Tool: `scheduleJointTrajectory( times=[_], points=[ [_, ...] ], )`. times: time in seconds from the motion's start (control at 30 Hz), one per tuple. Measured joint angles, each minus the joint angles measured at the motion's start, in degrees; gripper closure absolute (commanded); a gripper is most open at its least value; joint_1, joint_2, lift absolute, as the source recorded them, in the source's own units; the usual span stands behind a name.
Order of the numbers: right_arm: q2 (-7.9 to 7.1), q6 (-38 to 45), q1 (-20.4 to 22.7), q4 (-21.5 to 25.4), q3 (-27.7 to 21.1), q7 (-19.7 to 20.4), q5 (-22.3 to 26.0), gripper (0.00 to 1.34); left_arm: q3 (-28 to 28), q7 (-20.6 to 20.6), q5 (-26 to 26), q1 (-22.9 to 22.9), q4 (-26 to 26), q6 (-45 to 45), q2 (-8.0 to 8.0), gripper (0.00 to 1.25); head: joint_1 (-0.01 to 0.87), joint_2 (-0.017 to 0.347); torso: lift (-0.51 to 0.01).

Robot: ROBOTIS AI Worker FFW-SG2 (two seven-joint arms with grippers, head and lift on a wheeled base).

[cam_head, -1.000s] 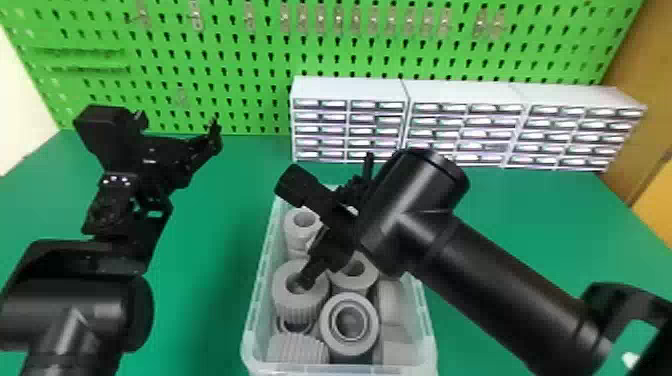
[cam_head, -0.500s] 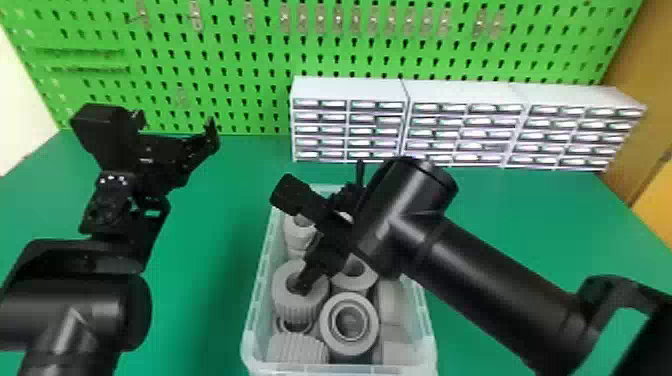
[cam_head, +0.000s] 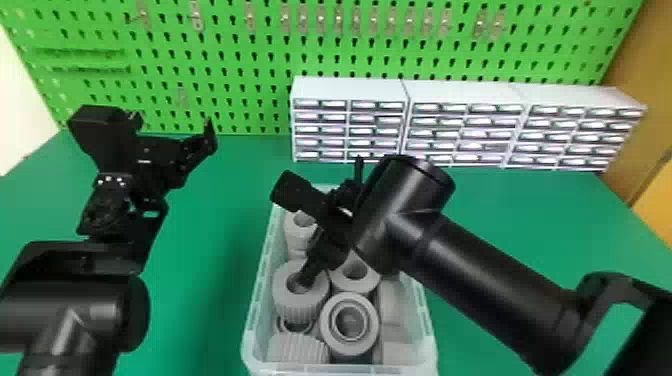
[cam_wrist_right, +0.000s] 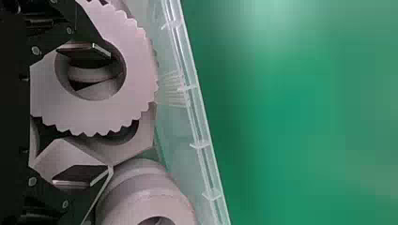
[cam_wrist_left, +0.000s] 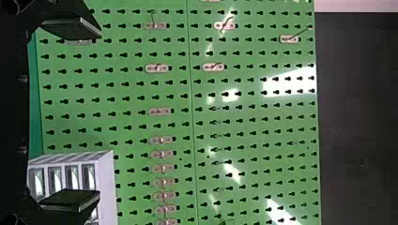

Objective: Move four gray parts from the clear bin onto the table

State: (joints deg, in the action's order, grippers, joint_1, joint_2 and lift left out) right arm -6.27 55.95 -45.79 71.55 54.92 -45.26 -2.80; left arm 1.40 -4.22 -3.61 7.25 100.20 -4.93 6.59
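Several gray parts (cam_head: 370, 322) crowd the clear bin (cam_head: 251, 327), right gripper (cam_head: 320, 246) inside and left gripper (cam_head: 172, 137) outside, both with jaws spread.

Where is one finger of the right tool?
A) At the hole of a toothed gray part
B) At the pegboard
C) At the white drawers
A: the right tool has one finger at the hole of a toothed part in the bin.
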Motion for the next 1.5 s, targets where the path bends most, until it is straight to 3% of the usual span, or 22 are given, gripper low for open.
scheduleJointTrajectory(
  times=[0.53, 1.5],
  points=[
    [-0.13, -2.7, 0.7, -3.3, 0.9, 0.0, 1.9, 0.42, 0.1, 0.0, 0.0, -0.1, 0.0, 0.0, 0.0, 0.09, 0.686, 0.026, -0.05],
    [0.2, -6.1, -0.6, -3.6, 2.7, 0.3, 2.6, 0.42, 0.1, 0.1, 0.1, 0.0, 0.0, 0.0, 0.0, 0.09, 0.686, 0.026, -0.05]
  ],
)
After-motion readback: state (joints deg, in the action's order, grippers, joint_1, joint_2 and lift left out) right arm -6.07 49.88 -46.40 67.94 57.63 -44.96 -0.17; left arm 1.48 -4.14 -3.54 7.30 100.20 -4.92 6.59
